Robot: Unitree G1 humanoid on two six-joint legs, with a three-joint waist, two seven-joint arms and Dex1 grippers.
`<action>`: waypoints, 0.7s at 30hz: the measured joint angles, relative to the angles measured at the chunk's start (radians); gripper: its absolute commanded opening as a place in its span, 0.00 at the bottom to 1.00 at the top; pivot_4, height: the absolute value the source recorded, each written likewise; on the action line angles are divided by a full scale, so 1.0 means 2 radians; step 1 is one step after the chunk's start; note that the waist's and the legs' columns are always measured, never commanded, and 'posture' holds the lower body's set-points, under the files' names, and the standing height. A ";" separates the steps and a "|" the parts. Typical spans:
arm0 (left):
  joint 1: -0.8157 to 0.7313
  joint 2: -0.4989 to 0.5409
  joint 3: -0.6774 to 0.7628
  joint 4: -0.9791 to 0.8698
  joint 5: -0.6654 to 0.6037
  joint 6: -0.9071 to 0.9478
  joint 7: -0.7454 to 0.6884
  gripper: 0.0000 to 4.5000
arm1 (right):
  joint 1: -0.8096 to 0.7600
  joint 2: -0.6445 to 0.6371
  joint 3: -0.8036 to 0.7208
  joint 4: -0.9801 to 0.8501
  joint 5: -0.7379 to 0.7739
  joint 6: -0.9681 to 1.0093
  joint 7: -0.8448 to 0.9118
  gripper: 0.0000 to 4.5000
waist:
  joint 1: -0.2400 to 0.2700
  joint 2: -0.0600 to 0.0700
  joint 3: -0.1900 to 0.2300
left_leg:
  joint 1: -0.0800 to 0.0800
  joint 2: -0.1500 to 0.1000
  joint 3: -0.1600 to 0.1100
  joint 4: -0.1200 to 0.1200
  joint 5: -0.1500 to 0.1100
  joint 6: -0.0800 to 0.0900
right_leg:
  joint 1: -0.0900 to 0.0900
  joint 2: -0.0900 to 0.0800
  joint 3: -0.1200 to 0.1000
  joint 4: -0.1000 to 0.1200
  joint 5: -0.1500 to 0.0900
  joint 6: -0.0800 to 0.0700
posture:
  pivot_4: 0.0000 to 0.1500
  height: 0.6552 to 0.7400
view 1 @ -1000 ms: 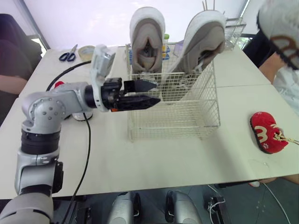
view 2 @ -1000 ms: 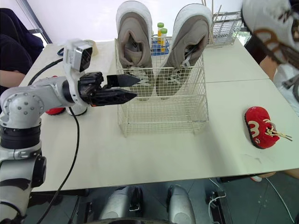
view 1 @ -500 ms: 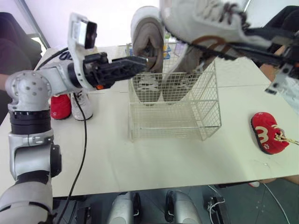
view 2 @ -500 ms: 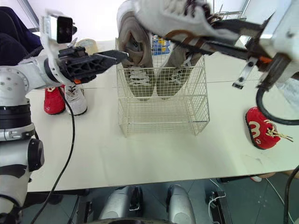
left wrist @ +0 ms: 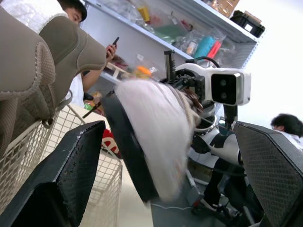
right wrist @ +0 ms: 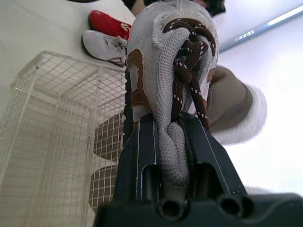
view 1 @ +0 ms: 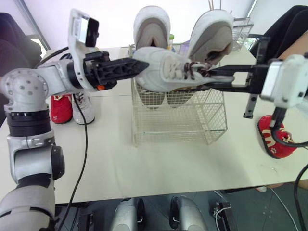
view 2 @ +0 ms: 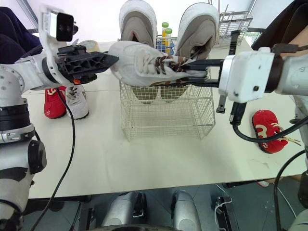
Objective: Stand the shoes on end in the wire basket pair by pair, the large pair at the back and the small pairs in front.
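Over the basket's (view 2: 168, 115) front, the right gripper (view 2: 192, 72) is clamped on a white shoe (view 2: 139, 62), held level. Its toe lies between the spread fingers of the left gripper (view 1: 142, 66). The large pair (view 2: 138, 19) stands on end at the basket's back. On the table (view 2: 144, 159) lie a red shoe (view 2: 267, 130) right, two small shoes (view 2: 67, 103) left.
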 measured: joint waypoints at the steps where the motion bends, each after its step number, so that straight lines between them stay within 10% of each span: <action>1: 0.000 -0.001 -0.001 -0.001 0.001 0.000 0.000 1.00 | -0.004 0.005 0.003 0.001 -0.004 -0.004 0.002 0.01 | 0.000 0.000 0.000 | 0.000 0.000 0.000 0.000 0.000 0.000 | 0.000 0.000 0.000 0.000 0.000 0.000 | 1.00 1.00; 11: 0.020 -0.007 -0.002 -0.025 0.008 0.011 0.010 0.09 | -0.026 0.025 0.015 0.014 -0.022 -0.018 0.020 0.01 | 0.000 0.000 0.000 | 0.000 0.000 0.000 0.001 0.000 0.000 | 0.000 0.000 0.000 0.002 0.000 0.000 | 1.00 1.00; 16: 0.020 -0.012 0.003 -0.025 0.008 0.011 0.019 0.07 | -0.035 0.026 0.017 0.017 -0.021 -0.004 0.023 0.01 | 0.000 0.000 0.000 | 0.000 0.000 0.000 0.001 0.000 0.000 | 0.000 0.000 0.000 0.003 0.000 0.000 | 1.00 1.00; 21: 0.021 -0.025 0.012 -0.023 0.007 0.013 0.048 0.07 | -0.037 0.018 -0.006 0.013 0.036 0.103 0.014 0.56 | 0.002 0.000 0.000 | 0.000 0.000 0.000 0.002 0.000 0.000 | 0.000 0.000 0.000 0.003 0.000 0.000 | 1.00 1.00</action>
